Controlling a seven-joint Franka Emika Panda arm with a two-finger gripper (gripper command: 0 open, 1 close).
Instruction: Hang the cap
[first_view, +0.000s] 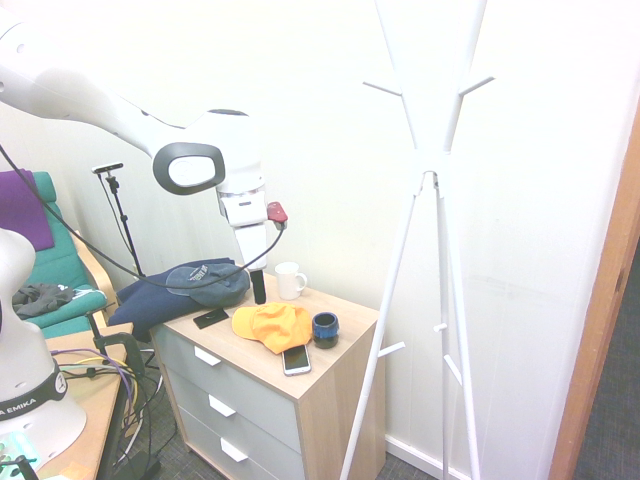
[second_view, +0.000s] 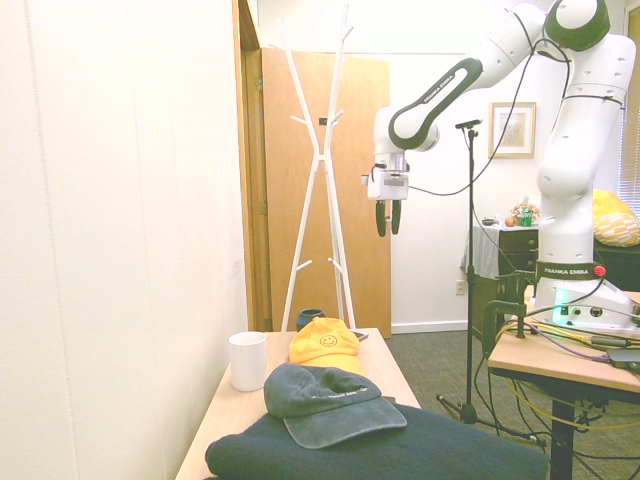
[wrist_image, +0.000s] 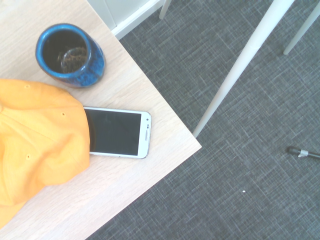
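The tool (second_view: 389, 218) is open and holds nothing; it hangs in the air above the things. The cap (first_view: 274, 325) is lying on the desk (first_view: 345, 325), and it covers one part of the phone (first_view: 296, 360). In the first exterior view, if the cap is the centre of a clock, the blue cup (first_view: 325, 329) is just beside it at three o'clock, the white mug (first_view: 290, 281) is near at one o'clock, and the dark cap (first_view: 208, 284) is at ten o'clock, on a dark cloth (first_view: 150, 297). The white rack (first_view: 431, 175) stands upright at two o'clock, beside the desk.
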